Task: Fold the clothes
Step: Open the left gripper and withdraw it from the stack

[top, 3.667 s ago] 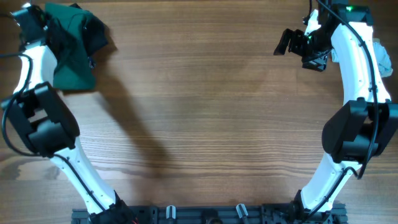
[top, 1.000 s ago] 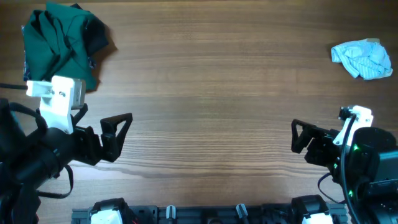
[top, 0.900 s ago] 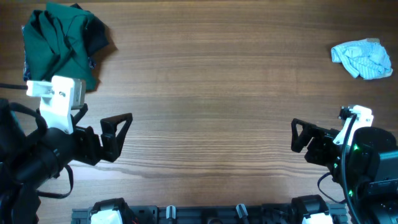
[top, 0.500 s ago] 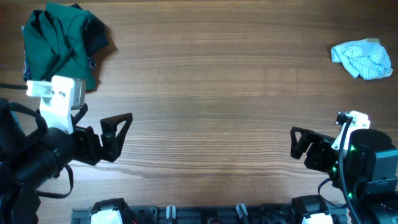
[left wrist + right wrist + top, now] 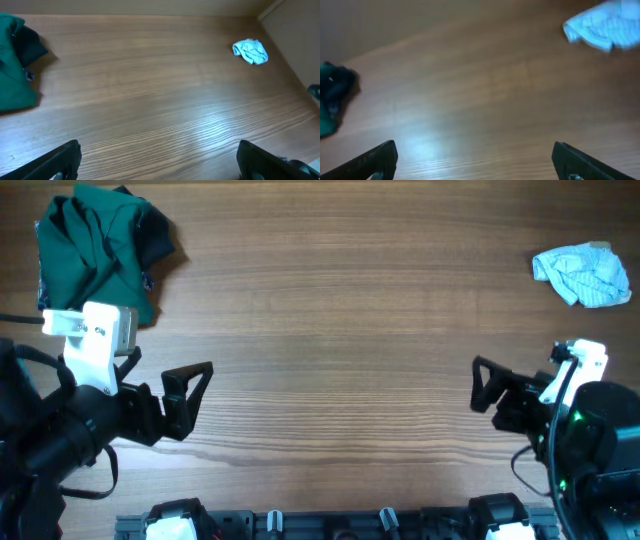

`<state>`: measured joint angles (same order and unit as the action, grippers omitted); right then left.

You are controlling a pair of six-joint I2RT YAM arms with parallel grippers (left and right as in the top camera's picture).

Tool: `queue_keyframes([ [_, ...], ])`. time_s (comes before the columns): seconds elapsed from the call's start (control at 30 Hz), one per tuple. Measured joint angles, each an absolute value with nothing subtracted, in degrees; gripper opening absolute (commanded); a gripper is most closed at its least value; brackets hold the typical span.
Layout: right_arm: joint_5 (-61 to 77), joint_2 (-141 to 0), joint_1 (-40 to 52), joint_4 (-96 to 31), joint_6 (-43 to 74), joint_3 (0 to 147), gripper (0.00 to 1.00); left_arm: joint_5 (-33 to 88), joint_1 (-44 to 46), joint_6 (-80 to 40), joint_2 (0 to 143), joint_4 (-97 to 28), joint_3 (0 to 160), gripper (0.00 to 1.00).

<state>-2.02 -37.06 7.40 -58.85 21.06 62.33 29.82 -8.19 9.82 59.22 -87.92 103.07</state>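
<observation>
Wood-grain table point(image 5: 330, 330), its middle bare of cloth, lit evenly.

Change, past few seconds: both arms were stretched to the far corners, left over the green garment pile point(image 5: 95, 250), right by the light blue cloth point(image 5: 583, 275). Both are now drawn back to the near edge. Over the last half second the left arm has held position; the right gripper point(image 5: 480, 387) has shifted a little, toward the far edge.

Left gripper point(image 5: 198, 400): jaws wide apart, nothing between them. Left wrist view confirms this, with fingers point(image 5: 60, 160) at the frame edges and only wood between. Right gripper: jaws likewise apart and empty, same picture in the right wrist view.

Location of work items: the green pile lies at the far left corner, lumpy, with a darker piece point(image 5: 155, 235) showing at its right side. The blue cloth lies at the far right corner, crumpled, well apart from both grippers. Neither item is touched.

Reading: the retreat leaves both items fully visible to the overhead camera. The blue cloth is plainly unfolded. The green pile is bunched rather than squared, though I cannot tell how many garments it holds. Judgement: no fold stands completed. An item would first have to come to the open centre and be spread flat.
</observation>
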Motion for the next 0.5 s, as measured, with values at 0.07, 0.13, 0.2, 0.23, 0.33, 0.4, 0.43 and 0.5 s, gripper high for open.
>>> queue_keyframes([
  [0.07,-1.98,-35.48,6.94,-54.52,19.66,60.1,1.0,29.82,-8.19,9.82,59.22,-87.92,103.07,1.0],
  [0.13,-1.98,-31.77,5.87,-48.99,18.52,55.31,1.0,29.82,-8.19,9.82,59.22,-87.94,103.07,1.0],
  [0.2,-1.87,-28.12,5.08,-43.13,17.87,50.52,1.0,29.82,-8.19,9.82,59.2,-87.96,103.07,1.0],
  [0.23,-1.69,-26.74,4.71,-41.6,17.82,48.8,1.0,29.82,-8.19,9.82,59.22,-87.94,103.07,1.0],
  [0.33,-0.45,-19.81,3.27,-30.37,17.63,37.87,1.0,29.8,-8.19,9.82,59.2,-87.94,103.07,1.0],
  [0.4,0.01,-16.84,2.81,-24.93,17.61,32.27,1.0,29.82,-8.19,9.82,59.22,-87.96,103.07,1.0],
  [0.43,0.25,-15.09,2.76,-20.56,17.61,28.77,1.0,29.8,-8.19,9.82,59.2,-87.99,103.07,1.0],
  [0.5,1.15,-11.51,2.76,-14.94,17.63,21.87,1.0,29.82,-8.19,9.82,59.24,-87.99,103.07,1.0],
])
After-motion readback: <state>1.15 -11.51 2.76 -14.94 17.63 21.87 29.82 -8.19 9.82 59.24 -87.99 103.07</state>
